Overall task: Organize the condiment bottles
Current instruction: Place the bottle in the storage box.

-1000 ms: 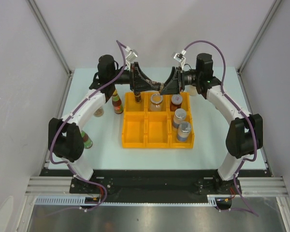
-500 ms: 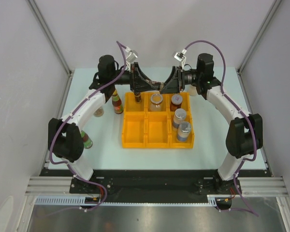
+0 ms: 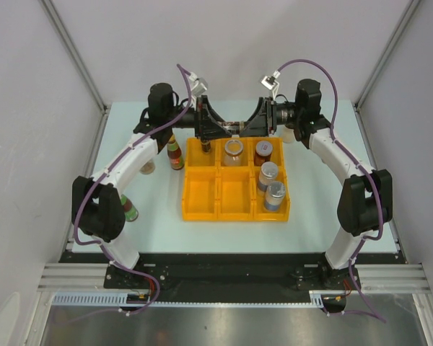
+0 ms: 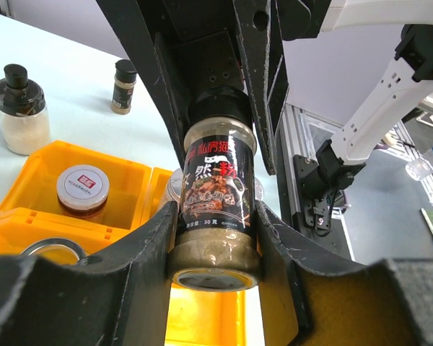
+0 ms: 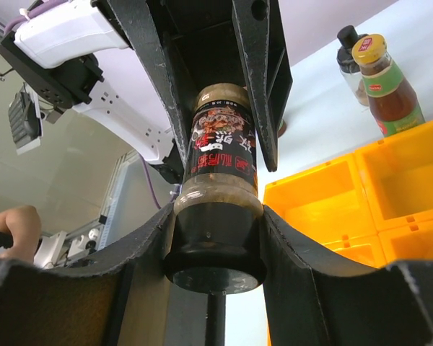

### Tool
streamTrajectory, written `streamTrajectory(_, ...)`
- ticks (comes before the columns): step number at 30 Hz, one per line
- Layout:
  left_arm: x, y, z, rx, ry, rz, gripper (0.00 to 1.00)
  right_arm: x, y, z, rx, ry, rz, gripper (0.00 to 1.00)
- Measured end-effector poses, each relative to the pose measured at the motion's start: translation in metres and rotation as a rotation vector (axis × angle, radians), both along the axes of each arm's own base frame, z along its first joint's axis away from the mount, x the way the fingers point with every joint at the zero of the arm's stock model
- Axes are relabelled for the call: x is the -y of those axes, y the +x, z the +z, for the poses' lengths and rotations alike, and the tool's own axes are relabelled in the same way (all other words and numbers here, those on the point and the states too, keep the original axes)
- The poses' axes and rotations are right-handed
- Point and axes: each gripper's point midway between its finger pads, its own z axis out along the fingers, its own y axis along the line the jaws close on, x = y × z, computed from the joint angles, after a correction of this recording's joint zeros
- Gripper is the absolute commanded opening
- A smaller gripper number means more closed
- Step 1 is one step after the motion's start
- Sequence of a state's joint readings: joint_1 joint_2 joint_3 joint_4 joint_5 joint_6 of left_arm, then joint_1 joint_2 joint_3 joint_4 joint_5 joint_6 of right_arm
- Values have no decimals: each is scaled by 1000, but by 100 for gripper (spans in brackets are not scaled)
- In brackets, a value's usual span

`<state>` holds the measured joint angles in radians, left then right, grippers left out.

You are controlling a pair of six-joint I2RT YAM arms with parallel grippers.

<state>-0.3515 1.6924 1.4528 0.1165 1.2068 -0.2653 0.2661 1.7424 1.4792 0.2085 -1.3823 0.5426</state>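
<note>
The yellow tray (image 3: 236, 196) held a silver-lidded jar (image 3: 233, 149), a white-lidded jar (image 3: 263, 150) and, at its right side, two shakers (image 3: 273, 194). Above its far edge, the left claw (image 4: 215, 249) clamped the base of a spice jar (image 4: 215, 180) and the right claw (image 5: 215, 238) its black cap (image 5: 215, 270). The jar looked rigid, smooth and probably light, and was better gripped at the body.

Robotics lab cell, white panel walls (image 3: 29, 108), aluminium frame rail (image 3: 72, 276), pale table (image 3: 159, 227), cabled arms (image 3: 130, 160).
</note>
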Motion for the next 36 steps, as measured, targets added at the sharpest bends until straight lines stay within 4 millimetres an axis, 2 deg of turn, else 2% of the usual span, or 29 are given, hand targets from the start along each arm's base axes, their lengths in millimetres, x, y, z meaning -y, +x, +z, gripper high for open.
streamTrajectory(1,0,0,0,1,1,-1,4,0,0,0,-2,0,-2,0)
streamTrajectory(2,0,0,-1,2,3,-2,10,0,0,0,-3,1,-2,0)
streamTrajectory(4,0,-1,-2,1,7,-4,25,0,0,0,-9,1,-4,0)
streamTrajectory(5,0,-1,-3,-2,10,-5,43,0,1,0,-11,0,-6,0)
streamTrajectory(7,0,0,-4,-8,18,-9,68,0,1,-1,-15,0,-7,0)
streamTrajectory(8,0,0,-4,-8,19,-10,83,0,1,-1,-13,-1,-9,0)
streamTrajectory(11,-1,2,-13,-57,34,-12,92,1,-2,3,18,4,-1,0)
streamTrajectory(14,-3,3,-24,-122,46,-21,95,2,1,9,72,8,-38,0)
streamTrajectory(18,-13,9,-22,-144,41,0,98,5,4,7,80,2,-50,0)
streamTrajectory(21,-35,26,-17,-154,25,59,100,10,7,6,79,-24,-68,0)
streamTrajectory(25,-84,54,-4,-138,4,198,100,11,15,20,172,-73,-103,0)
streamTrajectory(28,-108,59,7,-117,2,267,100,3,17,23,227,-113,-121,0)
streamTrajectory(31,-115,50,17,-91,12,288,100,-9,23,11,250,-188,-146,0)
streamTrajectory(36,-128,32,28,-42,41,347,100,-38,42,-25,286,-372,-179,0)
